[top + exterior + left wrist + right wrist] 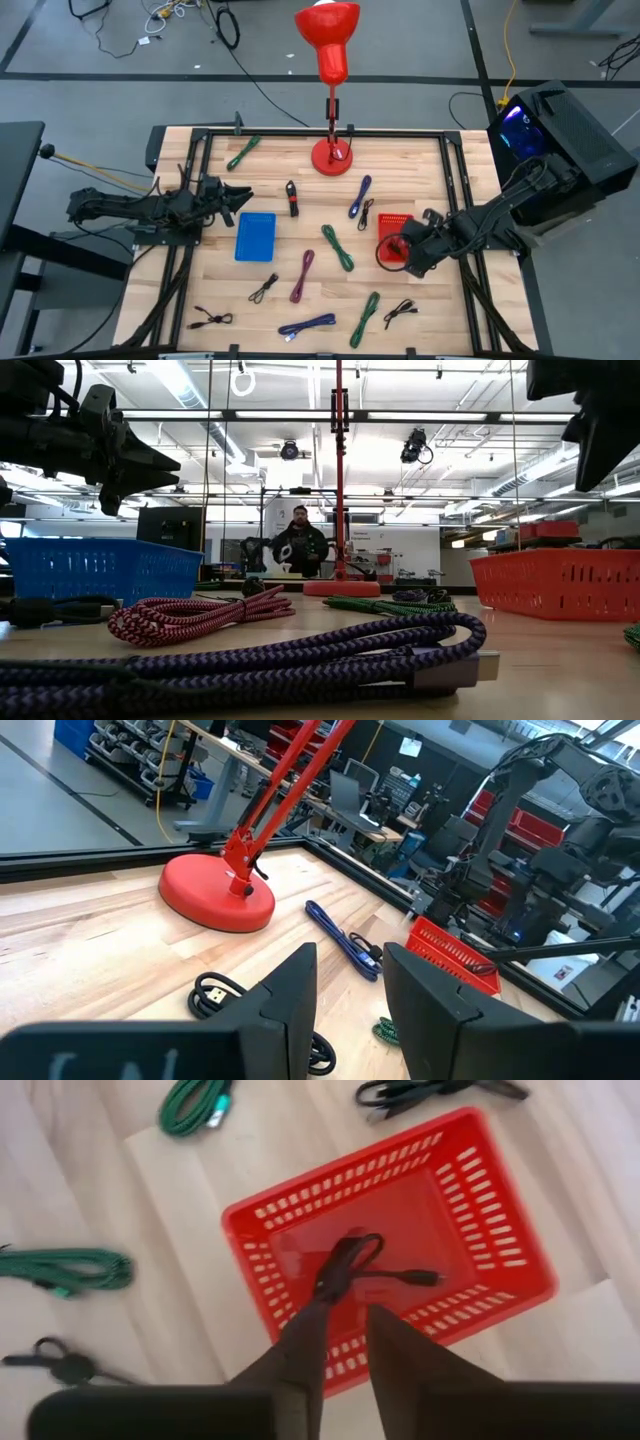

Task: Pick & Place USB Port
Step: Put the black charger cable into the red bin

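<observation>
Right wrist view: right jaws (345,1330) barely parted above red basket (500,1245), black USB cable (350,1265) just beyond tips, contact unclear; cable may snag on lift; left jaws (345,985) parted, empty.

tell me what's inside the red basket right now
One black cable lies coiled in the red basket, with the right end effector just above it. The basket floor beneath the fingers is partly visible.

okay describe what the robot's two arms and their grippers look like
Both arms are dark, jointed and slim, with black cabling along them. The left gripper and right gripper each end in two flat, tapering dark fingers on a black wrist block.
</observation>
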